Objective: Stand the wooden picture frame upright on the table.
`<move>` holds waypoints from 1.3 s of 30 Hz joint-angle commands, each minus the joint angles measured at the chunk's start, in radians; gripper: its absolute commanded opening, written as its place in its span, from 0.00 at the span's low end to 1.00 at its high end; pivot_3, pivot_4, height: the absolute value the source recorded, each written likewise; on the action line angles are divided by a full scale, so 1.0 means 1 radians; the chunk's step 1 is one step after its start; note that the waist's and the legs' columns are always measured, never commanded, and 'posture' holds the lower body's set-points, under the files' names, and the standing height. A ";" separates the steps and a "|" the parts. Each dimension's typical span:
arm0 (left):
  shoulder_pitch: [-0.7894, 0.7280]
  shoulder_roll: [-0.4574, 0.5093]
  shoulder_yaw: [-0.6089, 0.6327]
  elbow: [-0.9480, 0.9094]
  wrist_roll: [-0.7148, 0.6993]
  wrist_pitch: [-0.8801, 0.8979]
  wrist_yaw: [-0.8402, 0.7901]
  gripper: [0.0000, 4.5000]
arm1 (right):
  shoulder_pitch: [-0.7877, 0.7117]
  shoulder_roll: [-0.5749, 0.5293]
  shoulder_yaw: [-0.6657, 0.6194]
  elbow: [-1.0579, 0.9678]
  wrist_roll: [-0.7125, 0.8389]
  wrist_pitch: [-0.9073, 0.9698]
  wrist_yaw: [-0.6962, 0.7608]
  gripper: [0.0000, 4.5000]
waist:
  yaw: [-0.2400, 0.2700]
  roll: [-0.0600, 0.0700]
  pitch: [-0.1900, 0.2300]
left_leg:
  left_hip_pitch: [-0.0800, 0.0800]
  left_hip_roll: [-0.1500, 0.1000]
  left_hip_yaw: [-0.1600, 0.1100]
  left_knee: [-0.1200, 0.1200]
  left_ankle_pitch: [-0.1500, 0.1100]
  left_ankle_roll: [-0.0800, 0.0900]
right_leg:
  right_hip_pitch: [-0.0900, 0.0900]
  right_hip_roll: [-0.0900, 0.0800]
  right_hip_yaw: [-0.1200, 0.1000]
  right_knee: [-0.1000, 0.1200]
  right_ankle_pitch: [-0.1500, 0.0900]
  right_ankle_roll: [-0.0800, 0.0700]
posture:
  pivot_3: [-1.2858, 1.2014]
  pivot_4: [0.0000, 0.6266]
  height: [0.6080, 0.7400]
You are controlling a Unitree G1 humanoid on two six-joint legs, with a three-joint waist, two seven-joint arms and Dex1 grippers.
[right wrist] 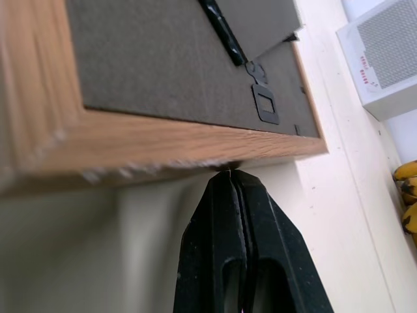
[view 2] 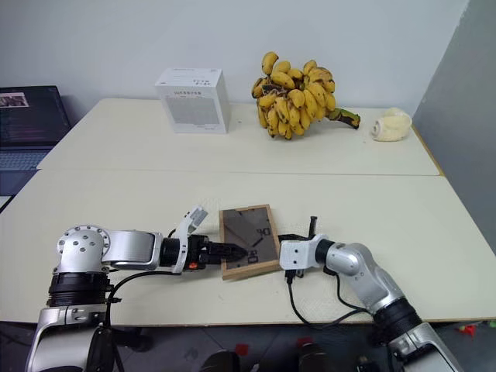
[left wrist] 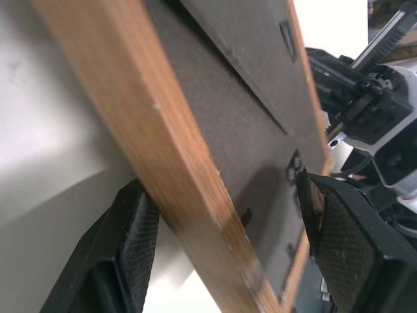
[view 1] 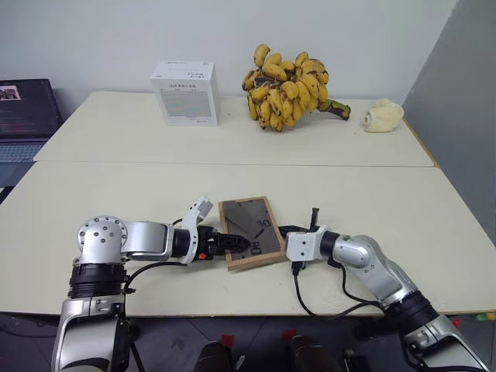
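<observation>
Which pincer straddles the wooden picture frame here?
Left. The left pincer straddles the wooden picture frame at its left edge, fingers partly open on either side. The right pincer, shut, touches the frame's right edge.

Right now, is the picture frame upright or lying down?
Lying down: the wooden picture frame rests back-up on the table, one edge raised.

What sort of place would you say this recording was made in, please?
Probably an office or lab room: pale joined table against a plain wall, an open laptop at its left end, and a white box beside bananas.
</observation>
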 commanded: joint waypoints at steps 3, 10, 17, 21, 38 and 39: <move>-0.010 -0.004 0.031 0.004 -0.041 0.004 0.012 0.72 | 0.000 -0.021 -0.015 0.011 0.008 -0.041 -0.037 0.00 | 0.000 0.000 0.000 | 0.000 0.000 0.000 0.000 0.000 0.000 | 0.000 0.000 0.000 0.000 0.000 0.000 | 0.52 0.24 1.00; -0.026 -0.008 0.043 0.013 -0.087 -0.011 0.018 0.40 | -0.003 -0.020 -0.009 0.023 0.005 -0.041 -0.062 0.00 | 0.000 0.000 0.000 | -0.001 0.000 0.000 0.000 0.000 0.000 | 0.000 0.000 0.000 0.000 0.000 0.000 | 0.52 0.24 1.00; -0.043 -0.003 0.040 0.032 -0.118 -0.030 0.035 0.29 | -0.020 -0.009 -0.005 0.036 0.006 -0.033 -0.070 0.00 | 0.000 0.000 0.000 | -0.001 0.000 0.000 0.000 0.000 0.000 | 0.000 0.000 -0.001 -0.001 0.000 0.000 | 0.52 0.24 1.00; -0.042 -0.002 0.038 0.030 -0.133 -0.043 0.043 0.29 | -0.032 -0.014 -0.012 0.050 0.008 -0.036 -0.071 0.00 | 0.000 0.000 0.000 | -0.001 0.000 0.000 0.000 0.000 0.000 | 0.000 0.000 -0.001 -0.001 0.000 0.000 | 0.52 0.24 1.00; -0.025 0.038 0.066 -0.146 0.177 -0.363 -0.316 0.29 | 0.039 -0.230 -0.281 -0.151 0.251 0.144 0.034 0.00 | 0.003 0.001 0.003 | -0.004 0.000 0.000 -0.001 0.000 0.000 | -0.001 0.000 -0.001 -0.006 0.000 0.000 | 0.52 0.24 1.00; -0.024 0.036 0.067 -0.153 0.192 -0.379 -0.333 0.29 | 0.034 -0.224 -0.297 -0.172 0.278 0.180 0.043 0.00 | 0.003 0.001 0.003 | -0.004 0.000 0.000 -0.001 0.000 0.000 | -0.001 0.000 -0.001 -0.006 0.000 0.000 | 0.52 0.24 1.00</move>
